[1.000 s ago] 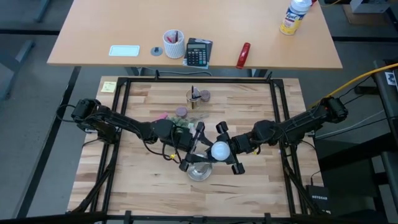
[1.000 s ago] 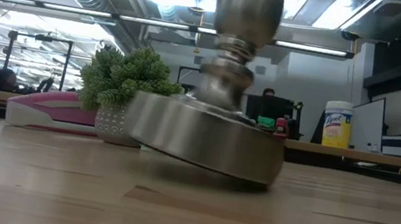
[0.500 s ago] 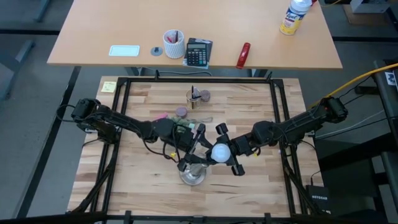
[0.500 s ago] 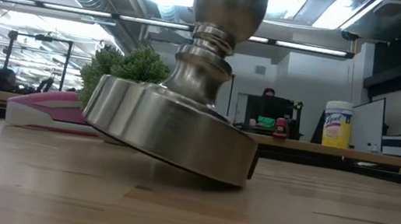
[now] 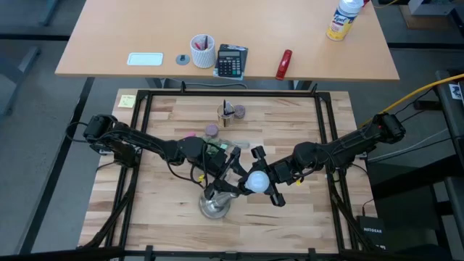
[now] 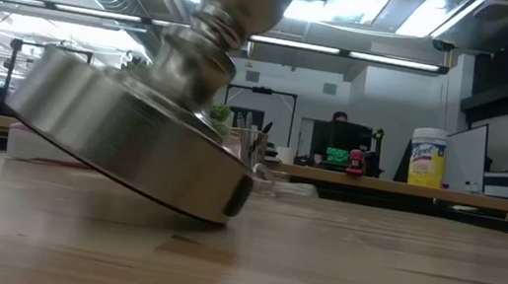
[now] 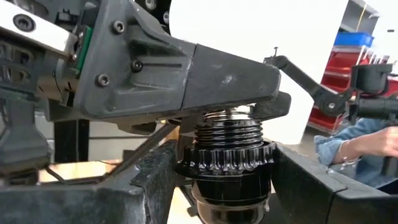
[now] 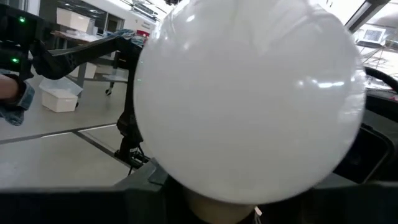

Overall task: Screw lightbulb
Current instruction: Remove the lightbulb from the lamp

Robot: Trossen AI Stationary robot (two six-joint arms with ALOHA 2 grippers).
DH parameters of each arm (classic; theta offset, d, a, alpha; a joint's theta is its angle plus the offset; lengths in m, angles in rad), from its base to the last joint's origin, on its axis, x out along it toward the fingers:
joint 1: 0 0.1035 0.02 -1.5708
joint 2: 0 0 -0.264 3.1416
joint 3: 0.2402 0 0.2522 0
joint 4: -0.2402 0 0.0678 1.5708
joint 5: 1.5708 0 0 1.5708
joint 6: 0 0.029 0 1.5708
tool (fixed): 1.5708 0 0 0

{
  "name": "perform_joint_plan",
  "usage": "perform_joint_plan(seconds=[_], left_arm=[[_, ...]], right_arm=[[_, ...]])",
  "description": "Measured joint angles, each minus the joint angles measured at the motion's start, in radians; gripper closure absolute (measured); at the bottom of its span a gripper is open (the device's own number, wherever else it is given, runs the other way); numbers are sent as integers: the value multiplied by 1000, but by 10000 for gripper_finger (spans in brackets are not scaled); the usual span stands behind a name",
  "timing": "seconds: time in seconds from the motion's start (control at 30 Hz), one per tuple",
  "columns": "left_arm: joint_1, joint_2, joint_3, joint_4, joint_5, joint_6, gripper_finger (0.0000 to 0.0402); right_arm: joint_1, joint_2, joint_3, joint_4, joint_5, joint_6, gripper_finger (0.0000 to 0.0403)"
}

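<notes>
Butcher-block planks of the work table [image 5: 159, 210] now carry the silver round-based stand with its black ribbed socket [image 5: 216, 206] further left than a second ago, and the low view shows its base tipped more steeply, one edge lifted off the wood. The left gripper [image 5: 226, 172] is clamped on the socket's neck while the right gripper [image 5: 262, 179] is part open around the frosted white globe lightbulb [image 5: 255, 181], whose silvery threads sit at the socket mouth in the left wrist view. That tilt suggests the bulb's push is dragging the stand, so threading looks barely begun.
</notes>
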Motion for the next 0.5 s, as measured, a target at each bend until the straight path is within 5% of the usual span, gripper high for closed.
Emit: perform_joint_plan(seconds=[0.5], left_arm=[[7,0,-1,3,24,-29,188]], right_arm=[[0,0,0,-2,-13,-5,242]])
